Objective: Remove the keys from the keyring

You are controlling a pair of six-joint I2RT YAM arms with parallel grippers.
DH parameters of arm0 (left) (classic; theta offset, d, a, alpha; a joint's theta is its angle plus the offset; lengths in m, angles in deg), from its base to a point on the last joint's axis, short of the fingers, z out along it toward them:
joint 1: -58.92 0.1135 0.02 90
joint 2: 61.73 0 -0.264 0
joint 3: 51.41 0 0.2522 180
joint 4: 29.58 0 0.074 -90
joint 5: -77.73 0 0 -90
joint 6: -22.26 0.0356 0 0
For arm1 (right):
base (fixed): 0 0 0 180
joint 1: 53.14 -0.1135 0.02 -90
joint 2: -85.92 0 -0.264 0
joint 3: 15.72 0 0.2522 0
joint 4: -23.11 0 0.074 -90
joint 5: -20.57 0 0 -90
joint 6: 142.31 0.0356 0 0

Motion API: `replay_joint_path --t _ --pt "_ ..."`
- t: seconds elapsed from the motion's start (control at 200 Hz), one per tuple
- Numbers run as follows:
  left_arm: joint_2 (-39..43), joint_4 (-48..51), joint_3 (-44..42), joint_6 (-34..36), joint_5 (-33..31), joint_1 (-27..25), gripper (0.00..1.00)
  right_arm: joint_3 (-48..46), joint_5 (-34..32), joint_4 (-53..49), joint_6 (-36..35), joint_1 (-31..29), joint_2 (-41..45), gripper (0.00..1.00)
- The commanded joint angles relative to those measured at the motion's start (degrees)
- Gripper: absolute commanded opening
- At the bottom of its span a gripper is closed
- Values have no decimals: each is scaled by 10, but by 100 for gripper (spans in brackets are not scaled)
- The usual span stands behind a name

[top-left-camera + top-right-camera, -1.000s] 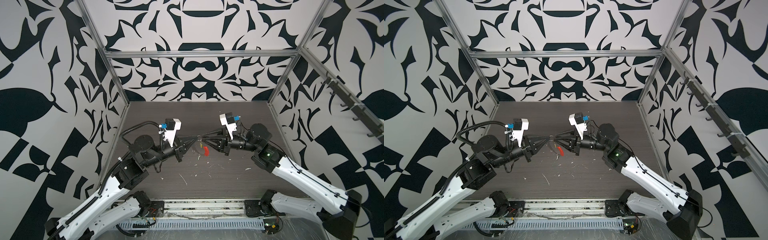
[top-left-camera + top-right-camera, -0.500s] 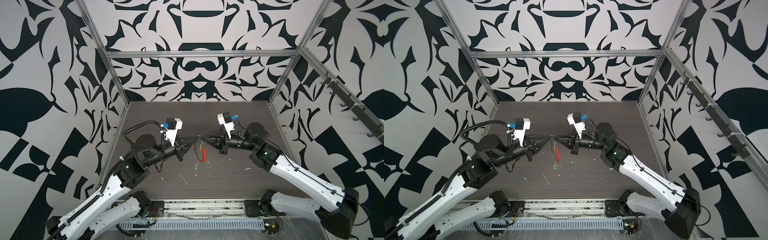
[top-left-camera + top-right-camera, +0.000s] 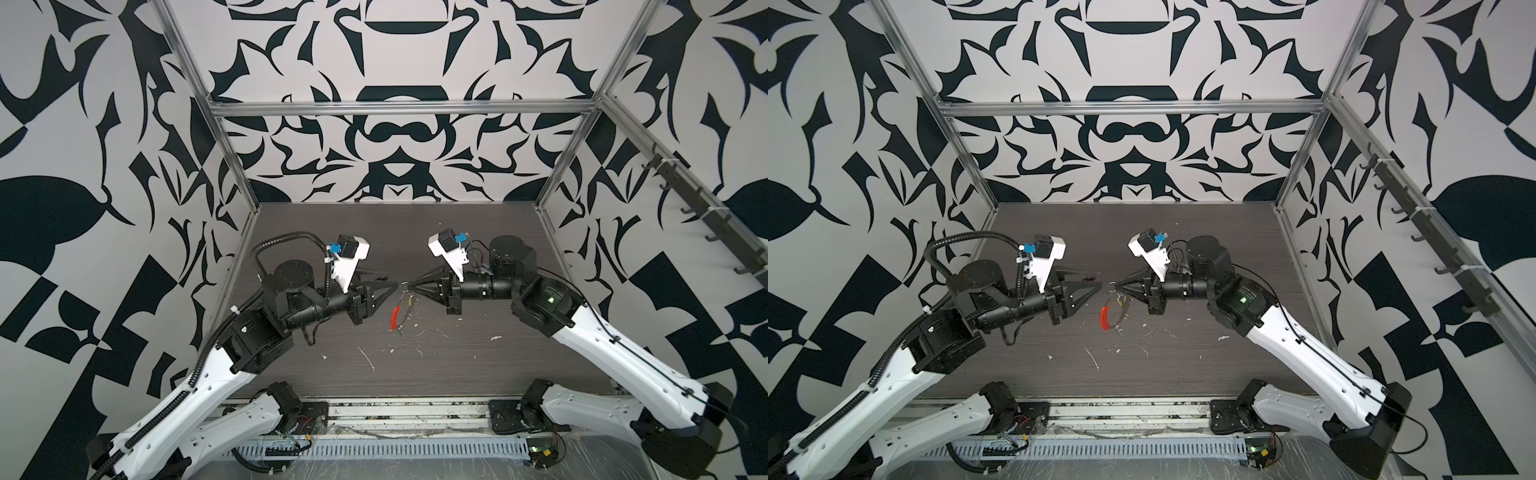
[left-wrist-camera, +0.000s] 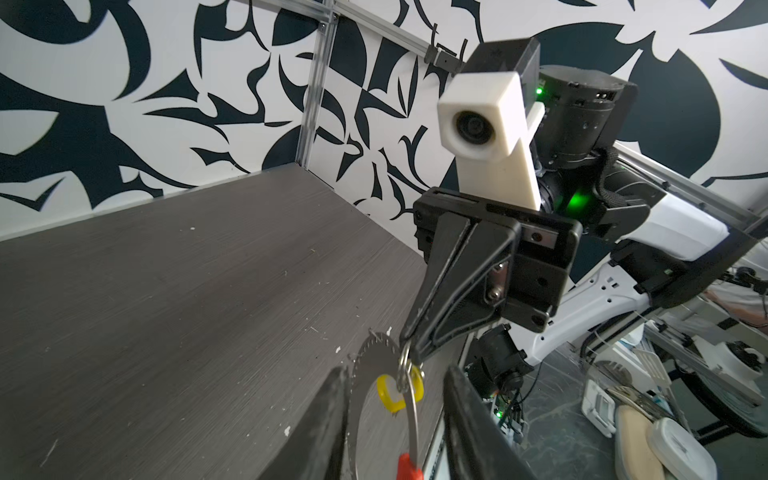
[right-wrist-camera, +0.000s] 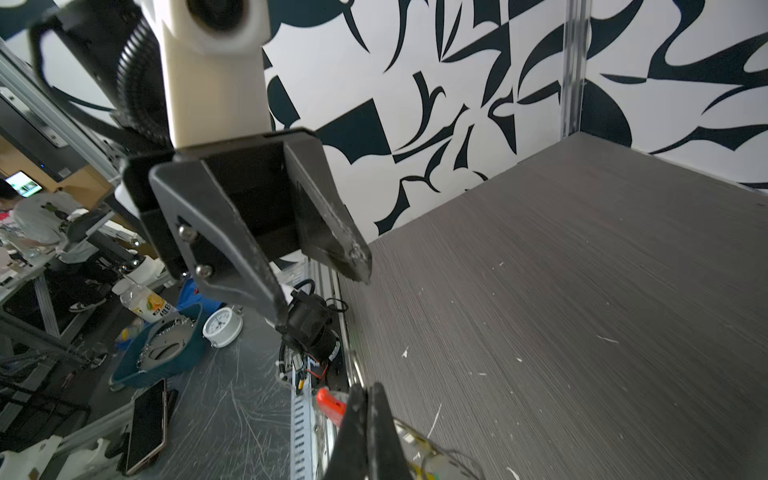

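Left gripper (image 3: 392, 279) fingers apart, just left of frame centre. Right gripper (image 3: 409, 284) fingers clamped on metal loop (image 4: 405, 368) of yellow key (image 4: 388, 395); keyring (image 3: 1104, 319) hangs below it.

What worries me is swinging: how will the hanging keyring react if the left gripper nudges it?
The keyring likely swings freely, hanging from a small metal loop pinched in the shut right gripper. It looks a thin perforated hoop, so probably light and springy. The yellow key may slide along it.
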Motion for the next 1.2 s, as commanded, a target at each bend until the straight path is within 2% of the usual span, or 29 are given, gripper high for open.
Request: replay_joint_path --t 0.0,0.1,0.295,0.74,0.86,0.975,1.11,1.195 --pt "-31 86 31 33 48 5 38 44 -4 -93 -55 3 -9 0" --pt "-51 107 49 42 75 6 38 52 -2 -112 -63 3 -14 0" --pt "-79 129 71 53 104 7 30 68 3 -135 -73 3 -22 0" --pt "-114 149 87 55 101 7 30 78 1 -138 -76 3 -23 0" --pt "-118 145 87 54 104 7 21 79 -1 -139 -76 3 -22 0" --pt "-116 135 86 51 105 7 16 80 -2 -139 -75 3 -23 0" --pt "-115 123 84 46 103 7 0 78 -7 -139 -73 3 -21 0" --pt "-114 114 80 39 98 7 0 75 -14 -130 -67 3 -19 0"
